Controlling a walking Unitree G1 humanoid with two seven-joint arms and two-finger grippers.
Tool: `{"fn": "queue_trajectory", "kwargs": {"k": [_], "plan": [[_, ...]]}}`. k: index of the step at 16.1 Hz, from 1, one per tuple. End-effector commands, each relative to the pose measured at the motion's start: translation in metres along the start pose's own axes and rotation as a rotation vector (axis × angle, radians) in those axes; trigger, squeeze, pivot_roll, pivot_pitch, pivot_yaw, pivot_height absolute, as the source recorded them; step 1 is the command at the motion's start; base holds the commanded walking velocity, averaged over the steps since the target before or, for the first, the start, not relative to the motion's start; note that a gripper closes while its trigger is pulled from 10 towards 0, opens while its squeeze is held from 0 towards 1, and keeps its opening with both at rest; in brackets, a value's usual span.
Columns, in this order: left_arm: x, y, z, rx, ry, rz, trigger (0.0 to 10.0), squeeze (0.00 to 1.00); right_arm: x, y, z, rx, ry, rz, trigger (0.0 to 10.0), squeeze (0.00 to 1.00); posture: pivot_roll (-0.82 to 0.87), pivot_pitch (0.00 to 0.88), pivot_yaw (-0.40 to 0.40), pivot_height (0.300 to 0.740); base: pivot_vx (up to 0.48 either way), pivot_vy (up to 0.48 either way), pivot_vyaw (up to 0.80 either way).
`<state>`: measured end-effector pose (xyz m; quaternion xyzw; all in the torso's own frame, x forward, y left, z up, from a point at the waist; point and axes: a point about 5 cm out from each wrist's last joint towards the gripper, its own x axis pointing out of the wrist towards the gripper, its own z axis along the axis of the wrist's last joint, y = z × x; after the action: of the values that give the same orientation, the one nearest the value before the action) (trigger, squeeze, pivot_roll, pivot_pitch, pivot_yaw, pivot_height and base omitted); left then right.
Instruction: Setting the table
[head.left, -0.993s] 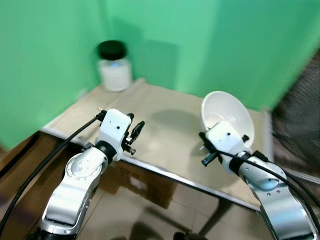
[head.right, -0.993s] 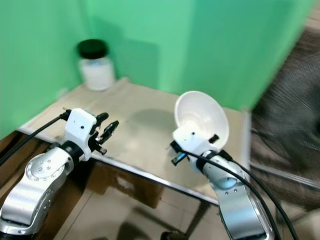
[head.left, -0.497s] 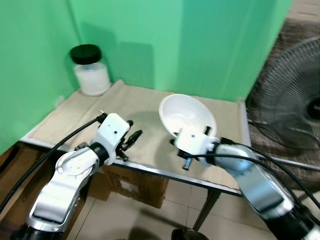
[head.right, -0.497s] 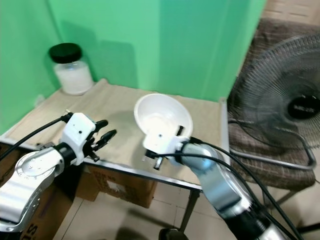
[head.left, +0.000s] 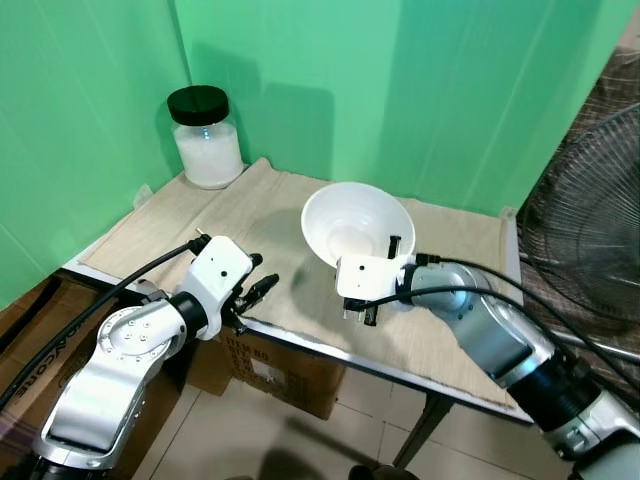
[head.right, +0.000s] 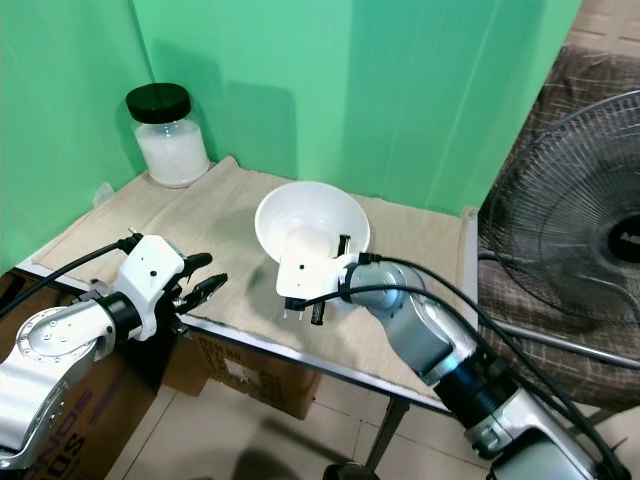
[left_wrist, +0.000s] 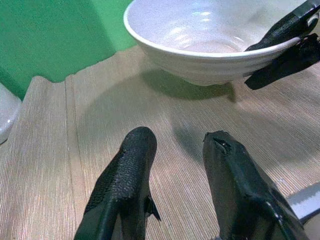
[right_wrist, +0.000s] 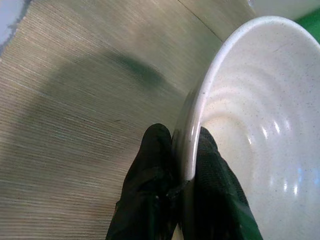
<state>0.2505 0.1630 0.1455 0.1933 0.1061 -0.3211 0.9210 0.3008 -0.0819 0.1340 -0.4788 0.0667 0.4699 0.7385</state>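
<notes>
A white speckled bowl (head.left: 352, 218) is slightly tilted at the middle of the beige cloth (head.left: 250, 215) that covers the table. My right gripper (head.left: 392, 250) is shut on the bowl's near right rim, one finger inside and one outside, as the right wrist view shows at the fingers (right_wrist: 157, 165). I cannot tell whether the bowl's base touches the cloth. My left gripper (head.left: 262, 288) is open and holds nothing. It hovers at the table's front edge, left of the bowl (left_wrist: 210, 35), and points at it.
A glass jar (head.left: 205, 135) with a black lid and white contents stands at the cloth's back left corner. Green walls close the back and left. A floor fan (head.left: 590, 230) stands to the right. A cardboard box (head.left: 270, 365) sits under the table.
The camera has shifted. My right gripper has carried the bowl leftward and down over the cloth, and the bowl is less tilted than before. The left gripper stays open at the front edge.
</notes>
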Motion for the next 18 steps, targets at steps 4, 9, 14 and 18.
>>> {"fn": "queue_trajectory", "kwargs": {"k": [4,9,14,18], "plan": [[-0.006,-0.002,0.009,0.004,-0.025,-0.052,10.0,0.0,-0.001,-0.014,0.005,-0.122,-0.015,0.07,10.0,1.0,0.08,0.0,-0.02,0.74,0.0,0.0,0.0],[-0.008,0.0,0.011,0.0,-0.033,-0.049,10.0,0.0,-0.029,-0.031,0.017,-0.151,-0.12,0.17,10.0,1.0,0.09,0.0,-0.025,0.74,0.0,0.0,0.0],[-0.009,-0.002,0.009,-0.005,-0.026,-0.06,10.0,0.0,-0.062,-0.062,0.028,0.144,-0.33,0.125,10.0,1.0,0.08,0.0,-0.026,0.74,0.0,0.0,0.0],[-0.006,-0.004,0.011,-0.006,-0.037,-0.074,10.0,0.0,-0.055,-0.1,-0.014,0.537,-0.196,-0.268,10.0,1.0,0.08,0.0,-0.024,0.74,0.0,0.0,0.0]]}}
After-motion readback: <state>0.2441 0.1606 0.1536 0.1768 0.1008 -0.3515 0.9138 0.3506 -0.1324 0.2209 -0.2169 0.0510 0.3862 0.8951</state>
